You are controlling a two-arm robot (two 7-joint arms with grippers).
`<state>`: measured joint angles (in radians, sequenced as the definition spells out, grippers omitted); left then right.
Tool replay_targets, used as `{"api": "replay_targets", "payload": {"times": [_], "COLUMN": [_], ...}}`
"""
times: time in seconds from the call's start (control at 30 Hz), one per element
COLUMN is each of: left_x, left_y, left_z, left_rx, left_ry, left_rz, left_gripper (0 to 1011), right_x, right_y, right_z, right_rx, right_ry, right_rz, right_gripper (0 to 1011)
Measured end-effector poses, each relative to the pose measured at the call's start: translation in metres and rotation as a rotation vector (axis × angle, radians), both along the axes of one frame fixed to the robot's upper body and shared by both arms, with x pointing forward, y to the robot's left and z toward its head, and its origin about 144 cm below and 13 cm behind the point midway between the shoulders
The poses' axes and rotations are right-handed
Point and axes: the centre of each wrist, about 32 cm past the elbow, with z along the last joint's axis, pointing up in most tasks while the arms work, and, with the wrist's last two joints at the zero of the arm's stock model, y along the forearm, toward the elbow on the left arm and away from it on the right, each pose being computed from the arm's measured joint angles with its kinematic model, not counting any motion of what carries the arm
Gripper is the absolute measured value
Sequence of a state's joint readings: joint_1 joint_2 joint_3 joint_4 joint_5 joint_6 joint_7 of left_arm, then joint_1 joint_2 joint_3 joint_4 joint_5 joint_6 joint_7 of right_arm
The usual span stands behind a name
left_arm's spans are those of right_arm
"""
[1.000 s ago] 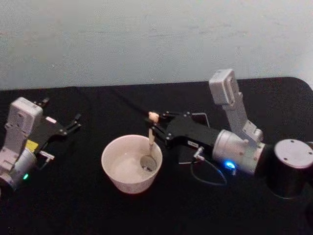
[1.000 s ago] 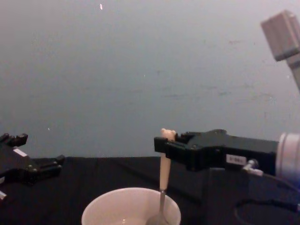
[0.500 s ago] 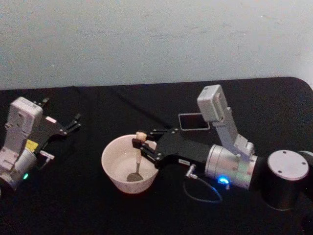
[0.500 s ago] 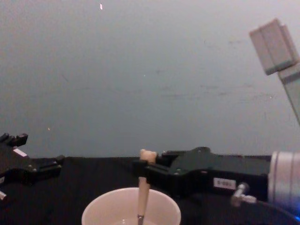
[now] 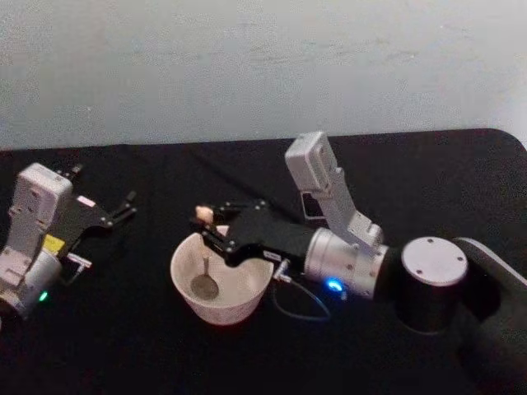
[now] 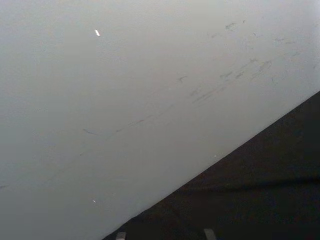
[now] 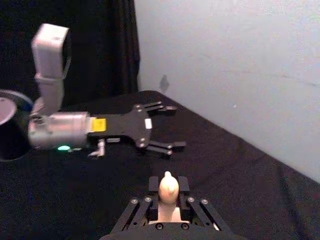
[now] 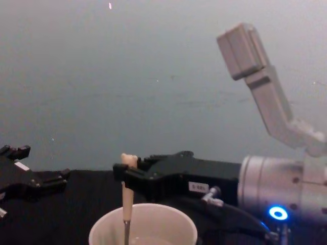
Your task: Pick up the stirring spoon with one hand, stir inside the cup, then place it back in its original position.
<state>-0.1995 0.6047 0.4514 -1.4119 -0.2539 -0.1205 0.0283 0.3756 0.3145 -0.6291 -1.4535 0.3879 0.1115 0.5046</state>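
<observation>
The cream-white cup stands on the black table in front of me. My right gripper reaches over the cup's left rim and is shut on the stirring spoon just below its small bear head. The spoon hangs nearly upright, its dark stem and bowl down inside the cup's left half. My left gripper rests open at the far left of the table, nothing between its fingers.
A black cloth covers the table, with a pale wall behind. A dark flat device lies behind my right arm, mostly hidden. A cable hangs in a loop from my right wrist beside the cup. Free room lies between the cup and my left gripper.
My right gripper has swept leftward with the spoon, from the cup's right side across to its left side. The left arm has stayed still.
</observation>
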Motion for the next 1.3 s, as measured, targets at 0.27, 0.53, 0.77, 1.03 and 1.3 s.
{"api": "replay_targets", "payload": {"times": [0.27, 0.53, 0.77, 1.03, 1.3], "left_x": [0.0, 0.0, 0.0, 0.0, 0.0], "left_y": [0.0, 0.0, 0.0, 0.0, 0.0], "left_z": [0.0, 0.0, 0.0, 0.0, 0.0], "left_rx": [0.0, 0.0, 0.0, 0.0, 0.0], "left_ry": [0.0, 0.0, 0.0, 0.0, 0.0], "left_rz": [0.0, 0.0, 0.0, 0.0, 0.0], "left_gripper": [1001, 1001, 1001, 1001, 1001], "right_x": [0.019, 0.02, 0.009, -0.006, -0.011], "right_y": [0.002, -0.017, -0.037, -0.051, -0.05], "right_z": [0.003, 0.01, 0.012, 0.012, 0.012], "right_rx": [0.002, 0.007, 0.008, 0.011, 0.051], "right_ry": [-0.013, -0.024, -0.02, 0.003, 0.05], "right_rz": [-0.064, -0.096, -0.083, -0.046, -0.043], "right_gripper": [225, 225, 225, 225, 225]}}
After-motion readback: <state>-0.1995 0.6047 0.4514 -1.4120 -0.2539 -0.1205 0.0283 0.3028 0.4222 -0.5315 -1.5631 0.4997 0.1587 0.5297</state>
